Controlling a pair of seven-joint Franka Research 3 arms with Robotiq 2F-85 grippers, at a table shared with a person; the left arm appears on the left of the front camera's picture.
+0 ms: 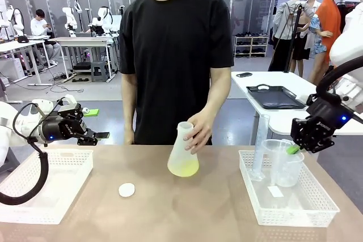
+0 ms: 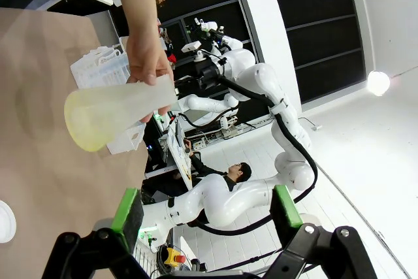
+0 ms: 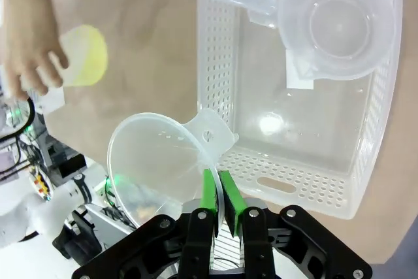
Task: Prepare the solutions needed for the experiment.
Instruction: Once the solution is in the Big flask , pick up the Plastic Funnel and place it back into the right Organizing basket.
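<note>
Front view: the person's hand [image 1: 199, 131] is tipping a translucent plastic flask [image 1: 181, 143] by the neck, mid-counter [image 1: 170, 213]. The solution [image 1: 184, 168], a shallow pale yellow layer, is pooling in the low side of the base. The left gripper [image 1: 96, 124] is hovering with fingers apart above the left basket [image 1: 34, 196], well apart from the flask. The right gripper [image 1: 294, 149] is hanging over the right basket [image 1: 317, 208], just beside the beaker [image 1: 288, 171]. A white cap [image 1: 126, 190] is lying loose on the counter near the flask. Left wrist view: the left gripper is gaping wide, nothing between the pads [image 2: 127, 210], and the flask is sitting tilted under the hand. Right wrist view: the right gripper is clamping the tab of a clear funnel [image 3: 153, 158], with the solution showing yellow off to one side. Handling, my read: the flask is looking light, thin-walled and smooth, so probably slippery and a bit squashy. With so little liquid it's likely sloshing easily. I'd be taking it round the neck, gently, and keeping it upright.
</note>
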